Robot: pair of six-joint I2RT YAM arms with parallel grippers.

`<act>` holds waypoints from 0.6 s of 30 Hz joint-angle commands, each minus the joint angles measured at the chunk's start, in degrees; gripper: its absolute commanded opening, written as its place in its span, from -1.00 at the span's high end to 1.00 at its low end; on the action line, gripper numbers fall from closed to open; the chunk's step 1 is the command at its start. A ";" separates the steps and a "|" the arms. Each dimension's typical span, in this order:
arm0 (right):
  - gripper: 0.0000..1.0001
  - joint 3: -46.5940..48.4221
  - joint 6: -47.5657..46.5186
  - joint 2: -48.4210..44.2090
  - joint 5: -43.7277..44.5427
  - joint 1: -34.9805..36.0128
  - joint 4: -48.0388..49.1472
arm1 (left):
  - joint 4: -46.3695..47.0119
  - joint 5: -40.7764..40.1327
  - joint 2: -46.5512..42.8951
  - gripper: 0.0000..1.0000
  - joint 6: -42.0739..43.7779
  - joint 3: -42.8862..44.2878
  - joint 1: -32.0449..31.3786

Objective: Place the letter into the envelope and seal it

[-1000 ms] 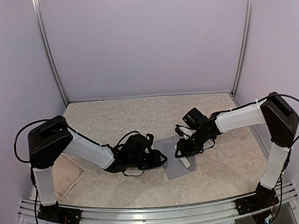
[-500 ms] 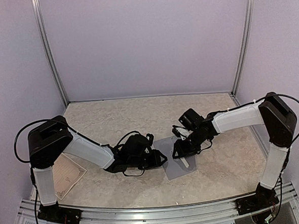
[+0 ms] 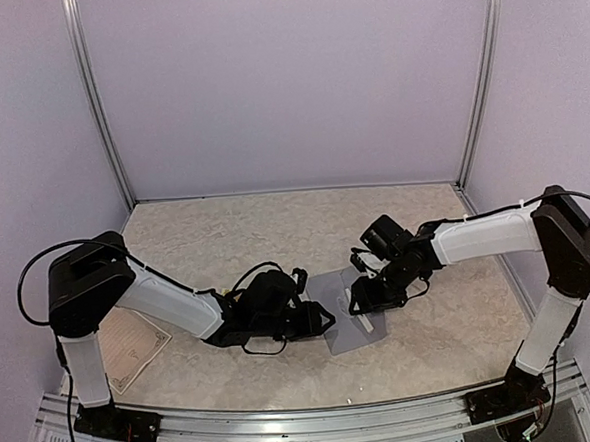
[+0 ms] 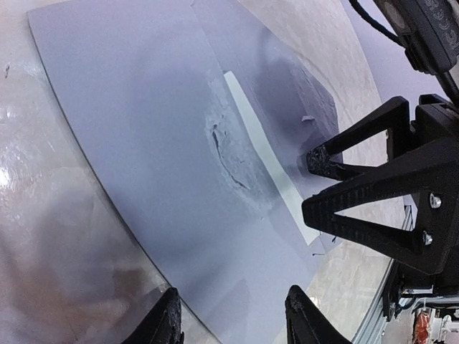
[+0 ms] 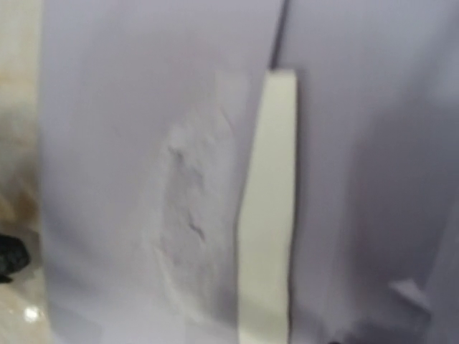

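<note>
The grey-lavender envelope lies flat on the table between the two arms, and it fills the left wrist view and the right wrist view. A cream strip of the letter shows from under a fold of the envelope. The paper beside it is creased. My left gripper is low at the envelope's left edge, its jaws open over the paper with nothing between them. My right gripper hangs over the envelope's right part, its fingers apart. The right wrist view does not show its own fingers.
A tan sheet with a patterned border lies at the near left beside the left arm's base. The beige marbled table is closed in by lavender walls. An aluminium rail runs along the near edge.
Both grippers' jaws have spread a little wider. The left gripper has edged right towards the envelope and the right arm has shifted slightly. The envelope lies where it was.
</note>
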 commanded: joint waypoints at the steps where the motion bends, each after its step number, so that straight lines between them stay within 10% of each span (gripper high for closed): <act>1: -0.06 -2.66 2.16 -1.11 0.43 1.48 0.02 | -0.18 -0.68 -1.22 0.08 -1.15 -1.60 -0.87; 18: 0.02 -2.35 4.47 2.50 -0.47 4.89 2.49 | 2.13 0.80 1.36 0.11 -2.43 -1.77 -1.47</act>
